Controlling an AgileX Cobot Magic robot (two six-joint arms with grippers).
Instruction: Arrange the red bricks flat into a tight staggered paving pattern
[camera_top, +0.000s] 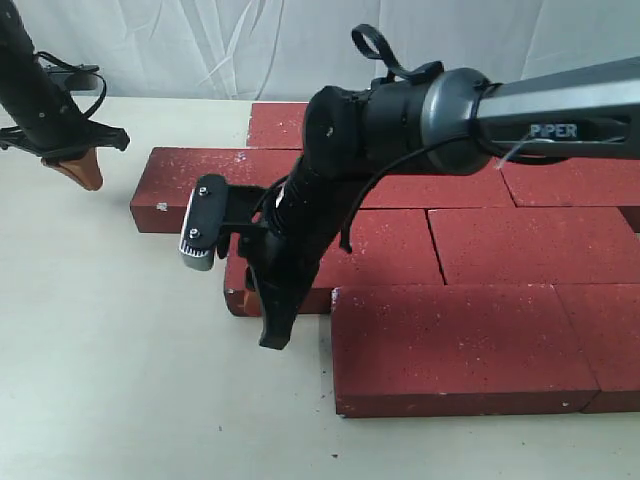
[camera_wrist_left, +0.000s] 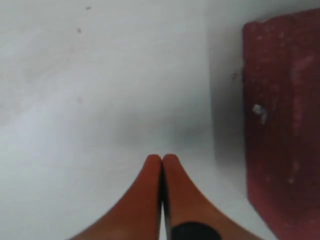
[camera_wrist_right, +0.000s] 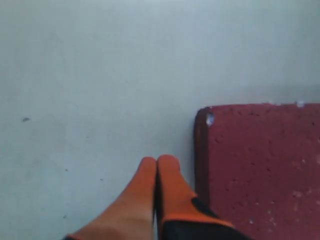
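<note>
Because the right gripper (camera_wrist_right: 157, 161), pressed together, hangs beside the 9 o'clock end of the red bricks (camera_top: 450, 250), an off-centre shove could skew a row open; the left gripper (camera_wrist_left: 161, 159) is closed too.

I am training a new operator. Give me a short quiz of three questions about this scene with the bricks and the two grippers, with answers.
1. True or false: the left gripper is shut on a brick.
2. Choose: the right gripper is A) resting on top of a brick; B) beside a brick's corner, above the table; C) lifting a brick.
3. Fill in: the red bricks lie ___ on the table.
Key: 1 false, it is shut but empty; 2 B; 3 flat.
</note>
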